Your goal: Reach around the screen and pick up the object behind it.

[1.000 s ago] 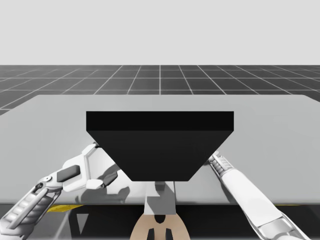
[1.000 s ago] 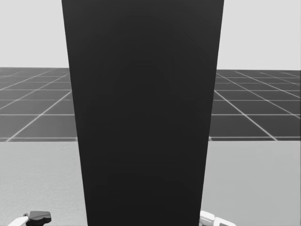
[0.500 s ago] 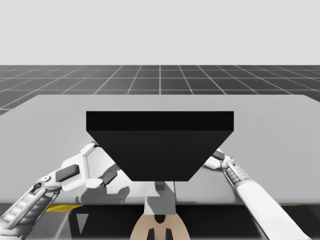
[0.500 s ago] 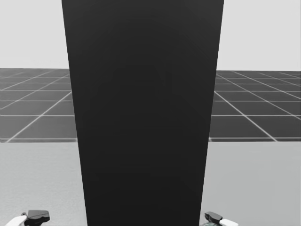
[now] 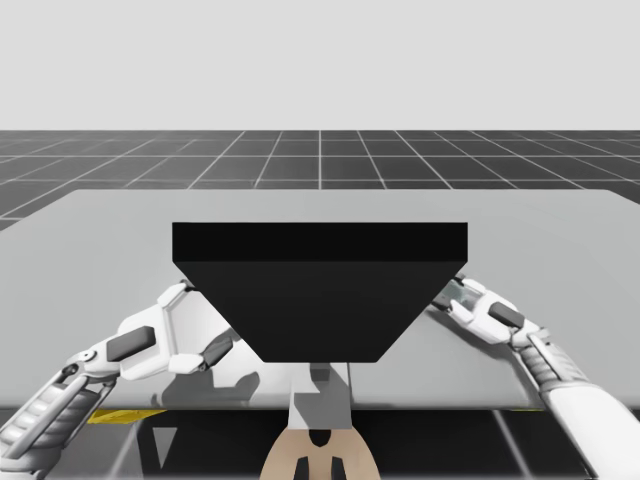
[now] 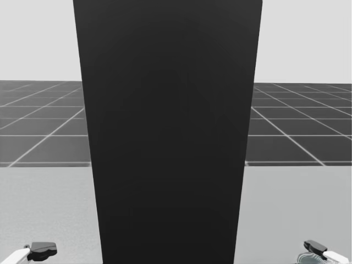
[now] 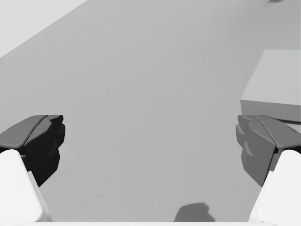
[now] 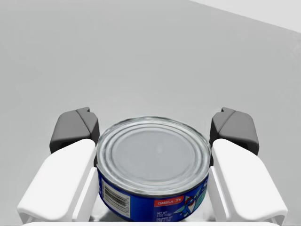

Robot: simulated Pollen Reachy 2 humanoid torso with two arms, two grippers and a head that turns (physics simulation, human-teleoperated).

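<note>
Right wrist view has the can (image 8: 153,165) sitting squarely between the two fingers of my right tool (image 8: 154,132). The can is short and round, a squat cylinder with a silvery metal lid pressed into concentric rings and a glossy blue paper wrap around its wall. Both white finger shells lie against that wall from opposite sides, with the dark, faceted rubber-like pads just beyond its widest part, so the right tool is closed on the can at about the can's own width. Around it the bench (image 8: 141,56) is a plain, matte, pale grey surface. I cannot tell whether the can's base rests on the bench or hangs just above it.

From the high view, the screen (image 5: 320,300) is a flat, dull black slab standing upright across the middle of the bench. The right tool is just beside the screen's right side, on the right half of the bench and about midway between its near and far edges, which places the can there too.

My left tool (image 7: 150,141) is spread wide with nothing between its dark, chunky fingertips, only bare bench. It sits by the screen's left side, closer to the near edge. A smooth, square-edged pale grey block (image 7: 277,84) stands on the bench ahead of its right-hand finger.
</note>
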